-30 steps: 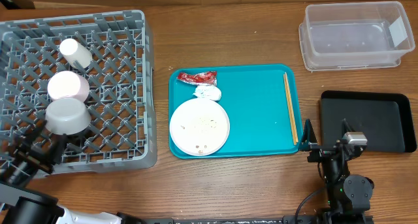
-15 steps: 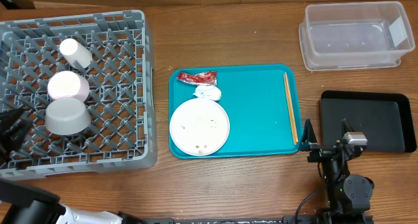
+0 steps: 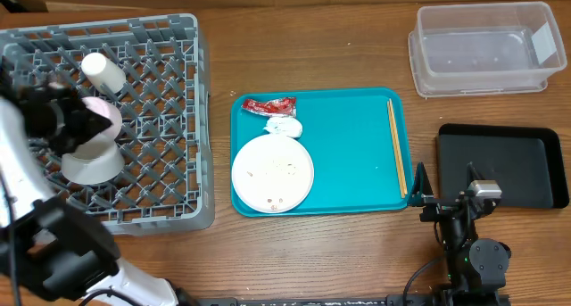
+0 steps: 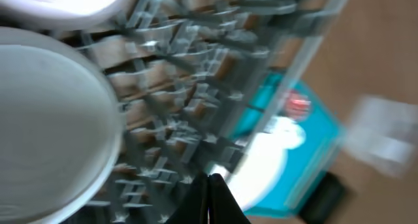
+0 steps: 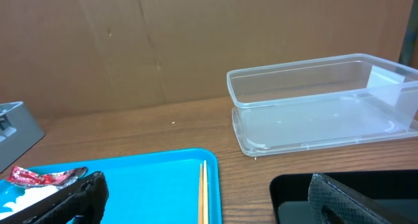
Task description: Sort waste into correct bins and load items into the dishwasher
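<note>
While the left gripper [image 4: 212,196] hangs over the dish rack [image 3: 169,119] with its jaws pressed together on nothing, the grey bowl [image 3: 89,161] sits just left of the tips in the blurred wrist view. The small white bowl [image 3: 109,117] lies beyond it and the white cup [image 3: 101,71] farther along the lattice. The right gripper [image 5: 206,201] has its jaws spread wide and empty well above the table. The chopsticks [image 3: 396,145] lie ahead between the two fingers, on the teal tray [image 3: 357,154]. Ahead of the left finger are the red wrapper [image 3: 268,104], the tissue [image 3: 284,126] and the plate [image 3: 272,170] with crumbs [image 3: 281,170]. The black tray [image 3: 517,163] is by the right finger, with the clear tub [image 3: 482,47] farther out.
</note>
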Tool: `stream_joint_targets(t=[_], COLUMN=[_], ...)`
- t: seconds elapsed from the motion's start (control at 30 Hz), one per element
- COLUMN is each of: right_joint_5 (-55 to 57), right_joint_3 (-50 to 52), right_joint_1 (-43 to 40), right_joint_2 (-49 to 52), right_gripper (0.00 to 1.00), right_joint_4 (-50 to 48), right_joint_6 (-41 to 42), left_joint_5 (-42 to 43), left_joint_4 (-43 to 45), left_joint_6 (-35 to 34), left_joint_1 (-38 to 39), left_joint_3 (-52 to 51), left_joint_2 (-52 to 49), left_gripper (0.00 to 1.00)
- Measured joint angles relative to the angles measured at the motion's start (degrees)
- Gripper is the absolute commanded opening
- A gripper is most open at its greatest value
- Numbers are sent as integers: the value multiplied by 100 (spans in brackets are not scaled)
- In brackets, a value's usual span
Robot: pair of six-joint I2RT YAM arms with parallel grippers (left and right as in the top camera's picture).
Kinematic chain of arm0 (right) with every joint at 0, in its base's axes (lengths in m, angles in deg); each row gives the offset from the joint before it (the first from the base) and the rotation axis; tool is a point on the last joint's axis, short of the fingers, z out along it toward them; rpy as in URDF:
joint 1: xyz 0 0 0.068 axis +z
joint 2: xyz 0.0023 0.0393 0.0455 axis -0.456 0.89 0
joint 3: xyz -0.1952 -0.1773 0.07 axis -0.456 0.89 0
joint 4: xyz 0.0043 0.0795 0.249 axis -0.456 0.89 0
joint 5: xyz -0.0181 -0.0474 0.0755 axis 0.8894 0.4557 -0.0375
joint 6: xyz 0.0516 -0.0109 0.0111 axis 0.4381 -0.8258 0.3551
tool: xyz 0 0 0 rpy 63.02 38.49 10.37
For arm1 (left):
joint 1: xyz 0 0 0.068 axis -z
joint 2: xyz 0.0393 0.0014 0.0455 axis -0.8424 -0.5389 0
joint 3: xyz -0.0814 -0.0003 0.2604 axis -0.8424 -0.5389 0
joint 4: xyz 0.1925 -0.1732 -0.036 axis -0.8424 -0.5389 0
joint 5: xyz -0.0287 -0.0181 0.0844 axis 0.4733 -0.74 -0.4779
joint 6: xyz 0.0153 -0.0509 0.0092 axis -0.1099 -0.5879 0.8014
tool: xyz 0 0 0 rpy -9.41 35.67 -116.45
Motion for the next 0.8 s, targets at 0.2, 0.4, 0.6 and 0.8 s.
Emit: stream_joint_targets(t=[0.2,0.4,0.6,0.8], right_joint_5=[2,0,0,0], right_joint_3=[-2,-2,-2,-2], right_joint_1=[0,0,0,0], right_joint_2=[0,0,0,0], right_gripper=[100,100,100,100], right_joint_4=[0,-2,0,0], right_joint_6=[-2,-2,0,-4], left_joint_5=[-2223,-3611,-4052,-4172], left_joint_4=[-79,-304,-435,-448], left_joint_6=[-1187,-2162,-2483,-2538], left_joint_1=[793,901,898,898], left_joint_3=[0,0,0,0], left_joint_2=[0,0,0,0], left_gripper=[4,4,4,4])
